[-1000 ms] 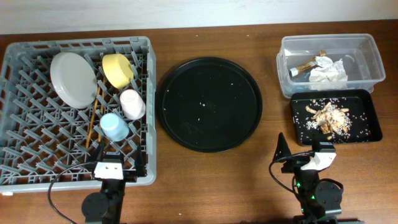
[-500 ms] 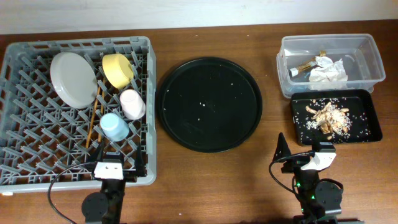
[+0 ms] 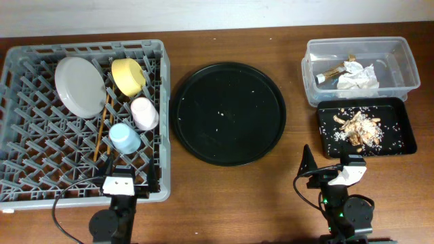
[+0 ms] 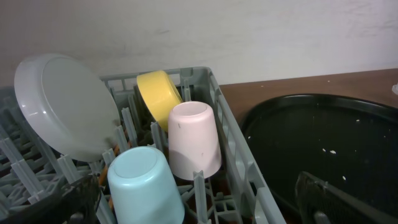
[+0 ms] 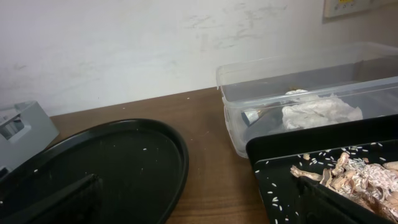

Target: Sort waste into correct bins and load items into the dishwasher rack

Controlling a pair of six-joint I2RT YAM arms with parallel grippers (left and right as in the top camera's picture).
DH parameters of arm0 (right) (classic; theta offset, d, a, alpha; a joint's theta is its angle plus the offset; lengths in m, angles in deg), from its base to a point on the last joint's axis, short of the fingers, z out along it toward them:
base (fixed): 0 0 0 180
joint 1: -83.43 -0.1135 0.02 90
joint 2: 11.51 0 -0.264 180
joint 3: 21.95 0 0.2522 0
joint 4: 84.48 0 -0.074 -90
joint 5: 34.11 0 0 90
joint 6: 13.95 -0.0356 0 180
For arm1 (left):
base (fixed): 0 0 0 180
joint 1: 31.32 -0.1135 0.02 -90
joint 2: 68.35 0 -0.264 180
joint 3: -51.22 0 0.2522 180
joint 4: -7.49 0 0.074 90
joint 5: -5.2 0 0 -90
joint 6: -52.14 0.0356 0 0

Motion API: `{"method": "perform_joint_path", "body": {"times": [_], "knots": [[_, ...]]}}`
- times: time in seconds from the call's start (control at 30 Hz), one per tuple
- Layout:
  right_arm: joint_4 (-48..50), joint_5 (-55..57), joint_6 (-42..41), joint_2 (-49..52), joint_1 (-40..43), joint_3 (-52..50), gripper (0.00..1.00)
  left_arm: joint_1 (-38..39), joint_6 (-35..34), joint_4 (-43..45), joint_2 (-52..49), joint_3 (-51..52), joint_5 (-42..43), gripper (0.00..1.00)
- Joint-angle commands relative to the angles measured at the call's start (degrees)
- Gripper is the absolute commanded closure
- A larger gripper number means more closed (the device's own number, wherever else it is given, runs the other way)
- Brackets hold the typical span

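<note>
The bench (image 3: 298,41) is being occupied at 9 o'clock by the dishwasher rack (image 3: 81,47), and the round black tray (image 3: 228,113) is being carried at its centre, dotted with pale specks. At 2 o'clock the clear tub (image 3: 407,64) is being seen, and the black rectangular tray (image 3: 400,118) is lying just beside it, at 3 o'clock. Inside the rack, the grey plate (image 3: 79,86) is being propped on edge among the pegs at 11 o'clock. The yellow bowl (image 3: 129,75) is being kept tilted at the rack's 1 o'clock. The pink cup (image 3: 144,113) and the blue cup (image 3: 125,137) are being held upside down towards 3 o'clock, close together. The chopsticks (image 3: 103,125) are lying between plate and cups. The crumpled napkin (image 3: 358,76) and the wrapper strip (image 3: 333,69) are being contained in the tub. The food scraps (image 3: 359,127) are being carried by the rectangular tray. The left gripper (image 3: 129,171) is hanging at 7 o'clock over the rack's near edge, spread wide around nothing. The right gripper (image 3: 330,163) is hanging at 5 o'clock, likewise spread and empty.
</note>
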Motion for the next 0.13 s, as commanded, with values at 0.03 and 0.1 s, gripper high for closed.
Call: {"method": "perform_joint_path", "body": {"times": [0.03, 0.1], "knots": [[-0.2, -0.1, 0.5, -0.4, 0.3, -0.5, 0.02, -0.2, 1.1, 0.0, 0.4, 0.4, 0.6, 0.01], [-0.2, -0.1, 0.5, -0.4, 0.3, -0.5, 0.02, -0.2, 1.1, 0.0, 0.4, 0.4, 0.6, 0.01]]}}
